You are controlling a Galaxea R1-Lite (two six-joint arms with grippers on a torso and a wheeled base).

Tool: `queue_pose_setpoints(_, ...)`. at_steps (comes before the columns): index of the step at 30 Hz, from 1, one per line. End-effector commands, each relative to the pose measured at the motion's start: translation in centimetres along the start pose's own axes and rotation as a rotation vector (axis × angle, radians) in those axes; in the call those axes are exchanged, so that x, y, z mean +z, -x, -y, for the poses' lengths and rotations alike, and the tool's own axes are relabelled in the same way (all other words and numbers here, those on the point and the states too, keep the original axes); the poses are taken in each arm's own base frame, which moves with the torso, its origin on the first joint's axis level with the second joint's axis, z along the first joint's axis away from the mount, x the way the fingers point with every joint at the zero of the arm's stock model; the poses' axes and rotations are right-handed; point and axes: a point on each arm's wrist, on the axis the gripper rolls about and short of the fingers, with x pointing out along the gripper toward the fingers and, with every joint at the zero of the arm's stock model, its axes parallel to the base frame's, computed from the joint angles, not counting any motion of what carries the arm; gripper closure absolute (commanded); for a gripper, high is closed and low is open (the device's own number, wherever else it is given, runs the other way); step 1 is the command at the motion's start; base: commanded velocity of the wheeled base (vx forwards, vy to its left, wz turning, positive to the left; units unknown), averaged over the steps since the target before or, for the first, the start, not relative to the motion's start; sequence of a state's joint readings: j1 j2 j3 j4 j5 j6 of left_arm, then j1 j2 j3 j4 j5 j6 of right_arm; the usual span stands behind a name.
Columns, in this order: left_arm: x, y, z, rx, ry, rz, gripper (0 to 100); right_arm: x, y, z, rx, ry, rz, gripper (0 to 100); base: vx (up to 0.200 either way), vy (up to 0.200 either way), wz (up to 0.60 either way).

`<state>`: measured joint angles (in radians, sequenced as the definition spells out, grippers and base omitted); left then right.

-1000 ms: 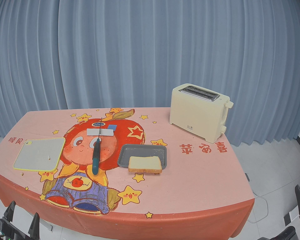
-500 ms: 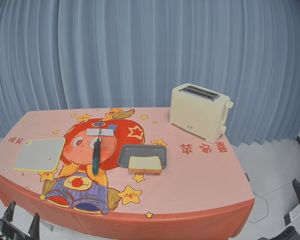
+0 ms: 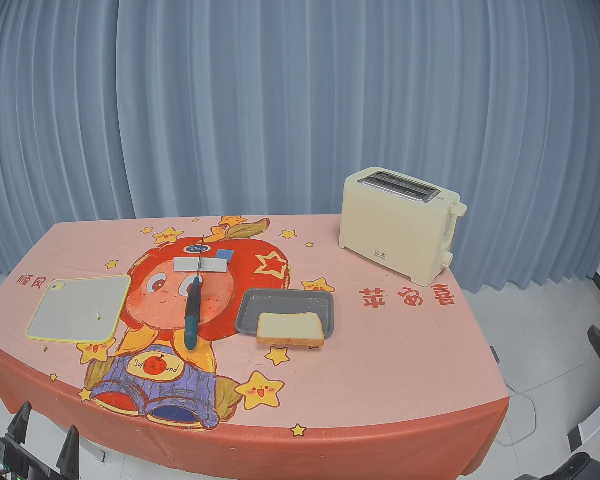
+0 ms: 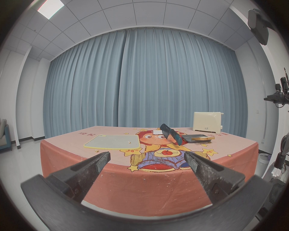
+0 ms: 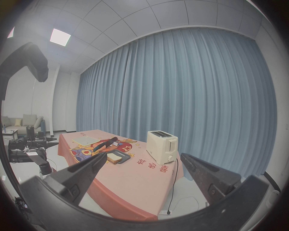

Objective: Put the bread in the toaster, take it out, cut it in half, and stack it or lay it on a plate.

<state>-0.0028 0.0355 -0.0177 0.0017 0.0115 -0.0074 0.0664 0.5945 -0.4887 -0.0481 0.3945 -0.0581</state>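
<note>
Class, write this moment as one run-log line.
bread: on tray, not in toaster | knife: on table | left gripper: open, empty | right gripper: open, empty

Table [image 3: 387,350] under pink cartoon cloth; cutting board [image 3: 79,308] at left edge; knife [image 3: 193,306] beside it, blade across white block [image 3: 200,264]; grey tray [image 3: 284,304] centre, bread [image 3: 290,329] on its near rim; toaster [image 3: 397,224] far right.

Backdrop: blue-grey pleated curtain [image 3: 250,106], floor to ceiling, spanning the wall behind the table. Plain white walls [image 4: 25,99] on either side of it. Ceiling of white square panels [image 4: 156,12], one recessed rectangular light panel [image 4: 49,7] lit. Pale glossy tiled floor [image 3: 550,337]. Table under pink-orange cartoon-print cloth [image 3: 387,362]. Light-grey cushioned sofa [image 5: 25,120] against a side wall.
</note>
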Motion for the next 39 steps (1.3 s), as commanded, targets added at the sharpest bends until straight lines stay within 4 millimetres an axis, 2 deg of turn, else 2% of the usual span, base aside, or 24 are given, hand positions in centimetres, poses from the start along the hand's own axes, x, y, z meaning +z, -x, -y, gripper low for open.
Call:
queue_pose_setpoints(1,-0.5,-0.1,0.0,-0.001,-0.002,-0.017,0,1.5,-1.5,0.5,0.04,-0.006,-0.019,0,0.0,0.0,0.0)
queue_pose_setpoints(5,-0.5,-0.1,0.0,0.001,0.0,-0.017,0,2.2,-2.2,0.5,0.082,0.004,-0.023,0,0.0,0.0,0.0)
queue_pose_setpoints(11,-0.5,-0.1,0.0,0.002,0.0,-0.017,0,1.8,-3.1,0.4,0.143,-0.001,-0.063,0,0.0,0.0,0.0)
queue_pose_setpoints(22,-0.5,-0.1,0.0,0.001,0.0,-0.017,0,1.5,-5.1,0.8,0.151,-0.027,-0.135,0,0.0,0.0,0.0)
queue_pose_setpoints(39,-0.5,-0.1,0.0,0.001,0.0,-0.017,0,1.1,-6.1,0.8,0.172,-0.048,-0.178,0,0.0,0.0,0.0)
